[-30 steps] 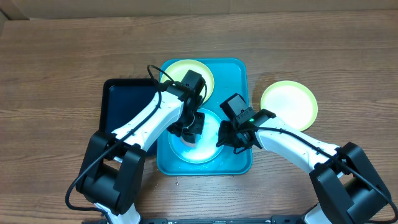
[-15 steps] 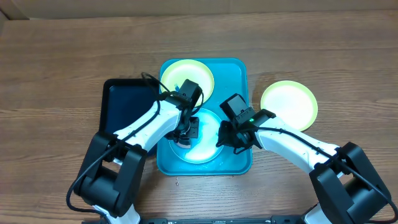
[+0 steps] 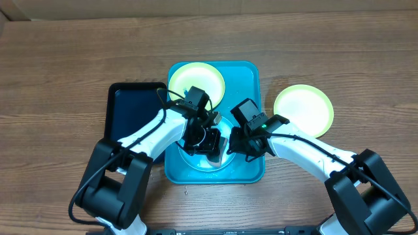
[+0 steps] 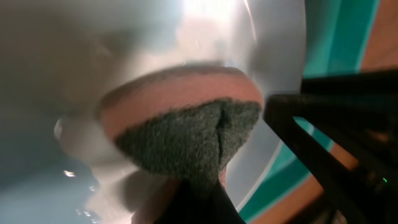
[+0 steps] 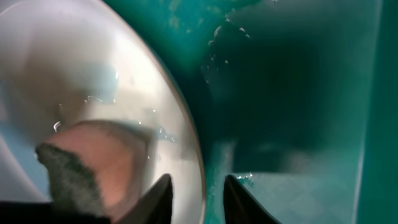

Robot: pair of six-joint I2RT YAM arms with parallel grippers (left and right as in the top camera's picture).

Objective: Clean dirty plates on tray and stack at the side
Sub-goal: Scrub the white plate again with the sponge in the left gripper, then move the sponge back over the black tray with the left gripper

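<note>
The turquoise tray [image 3: 251, 75] holds a yellow-green plate [image 3: 196, 79] at its far end and a wet light blue plate [image 3: 194, 160] at its near end. My left gripper [image 3: 206, 140] is shut on a pink sponge with a green scouring face [image 4: 186, 118], pressed on the blue plate [image 4: 93, 50]. My right gripper [image 3: 232, 145] straddles that plate's right rim, one finger inside and one over the tray [image 5: 292, 93]. The right wrist view shows the gripper [image 5: 199, 193], the plate [image 5: 93, 68] and the sponge [image 5: 93, 162]. A second yellow-green plate [image 3: 304, 109] lies on the table to the right.
A smaller black tray [image 3: 127, 111] lies against the turquoise tray's left side. The two grippers are close together over the blue plate, and the right arm's dark frame [image 4: 336, 143] shows in the left wrist view. Wooden table surrounds both trays.
My left gripper has slid the sponge across the blue plate, toward the front and right, closer to the right gripper. The right arm has not moved.
</note>
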